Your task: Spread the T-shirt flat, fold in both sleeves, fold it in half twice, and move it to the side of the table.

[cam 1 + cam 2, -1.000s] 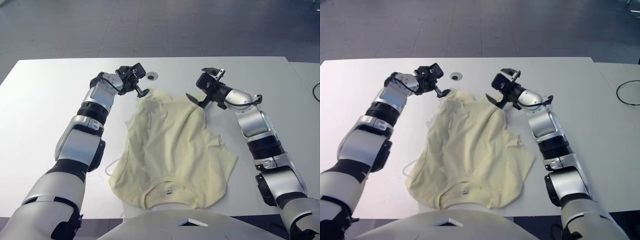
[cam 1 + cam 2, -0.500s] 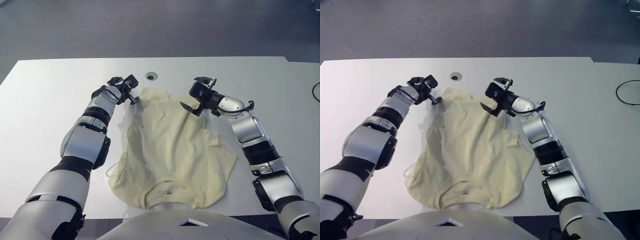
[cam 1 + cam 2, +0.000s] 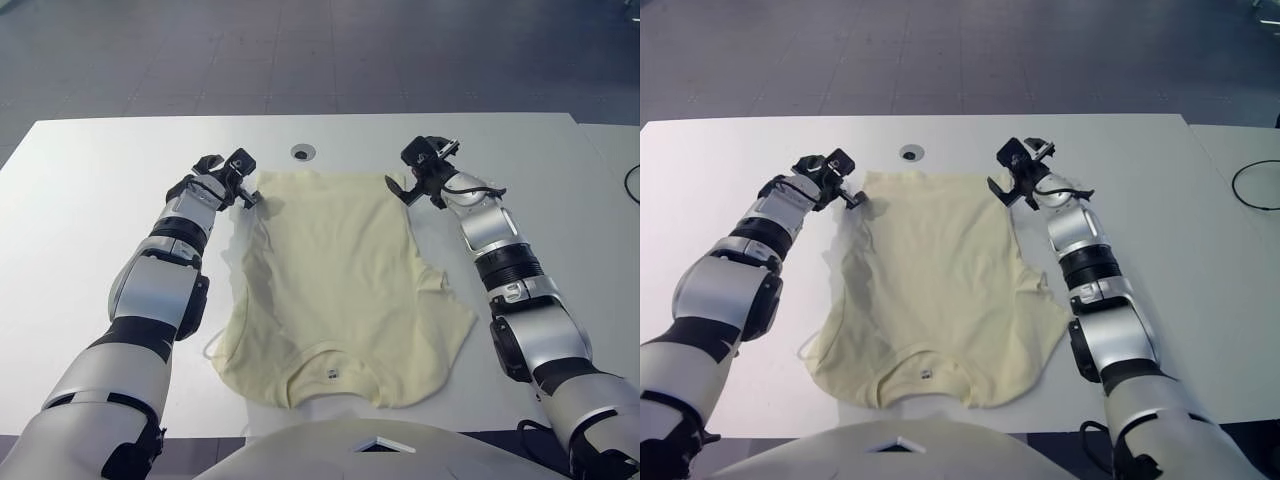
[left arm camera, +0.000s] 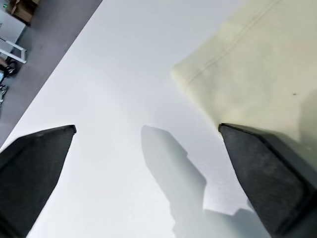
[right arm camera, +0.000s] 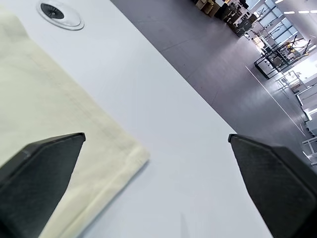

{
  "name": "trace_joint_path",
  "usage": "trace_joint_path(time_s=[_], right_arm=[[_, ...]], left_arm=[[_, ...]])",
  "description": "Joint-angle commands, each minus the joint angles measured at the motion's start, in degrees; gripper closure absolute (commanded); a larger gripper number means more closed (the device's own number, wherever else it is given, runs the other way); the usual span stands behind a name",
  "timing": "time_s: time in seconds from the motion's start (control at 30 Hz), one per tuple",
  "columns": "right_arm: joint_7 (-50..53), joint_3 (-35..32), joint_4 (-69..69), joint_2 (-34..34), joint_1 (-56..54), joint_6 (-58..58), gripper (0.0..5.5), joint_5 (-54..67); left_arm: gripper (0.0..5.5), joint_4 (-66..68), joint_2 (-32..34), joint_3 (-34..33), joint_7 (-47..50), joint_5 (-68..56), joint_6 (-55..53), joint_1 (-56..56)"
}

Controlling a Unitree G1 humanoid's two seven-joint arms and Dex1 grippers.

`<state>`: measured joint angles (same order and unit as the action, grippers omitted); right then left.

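Left eye view: a pale yellow T-shirt (image 3: 340, 280) lies face up on the white worktop (image 3: 100, 180), on the robot's side of the round cable port (image 3: 303, 152).
T-shirt: its straight hem is the edge nearest the cable port, just short of it. The collar, with a small label inside, is the edge farthest from the port.
Cloth: the far half lies smooth. The side to the port's left is rumpled into folds, and a sleeve sticks out on the side to the port's right.
Left pincer (image 4: 147, 129): to the left of the cable port and a little nearer the robot, at the hem's left corner. Its fingers stand wide apart and clamp nothing. One finger (image 4: 262, 168) is over the cloth, the other over bare worktop, with the hem's corner between them.
Right pincer (image 5: 156, 136): to the right of the cable port, at the hem's right corner. Its fingers also stand wide apart, one over the cloth and one over bare worktop.
Cable (image 3: 1255, 185): a black loop on the neighbouring surface, far to the port's right.
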<state>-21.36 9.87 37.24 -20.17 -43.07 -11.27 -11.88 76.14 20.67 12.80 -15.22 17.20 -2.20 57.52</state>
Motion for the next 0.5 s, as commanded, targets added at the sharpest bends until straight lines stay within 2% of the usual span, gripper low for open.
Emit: trace_joint_path(time_s=[0.03, 0.23, 0.37, 0.43, 0.5], right_arm=[[0.1, -1.9, -2.5, -0.8, -1.0, -0.4, 0.12, 1.1], [-1.2, -2.5, -10.6, -0.3, 0.4, -3.9, 0.12, 2.1], [-2.2, -4.2, -23.1, -0.5, 4.8, -9.5, 0.12, 4.4], [-2.5, -6.8, -32.4, -0.5, 8.8, -14.7, 0.12, 7.0], [-2.5, -9.8, -42.7, 0.2, 13.9, -21.8, 0.12, 10.3]], left_arm=[[0.15, 1.3, 1.1, -1.5, 3.8, 0.3, -1.4, -0.4], [0.15, 1.5, 2.5, -4.3, 5.1, -0.1, -0.4, 1.3], [0.15, -0.5, 5.1, -7.7, 3.0, -2.6, 1.8, 3.2], [0.15, -5.2, 7.6, -10.1, -1.1, -5.5, 2.7, 1.5], [0.15, -19.7, 10.8, -13.1, -7.6, -10.0, -1.6, -6.7]])
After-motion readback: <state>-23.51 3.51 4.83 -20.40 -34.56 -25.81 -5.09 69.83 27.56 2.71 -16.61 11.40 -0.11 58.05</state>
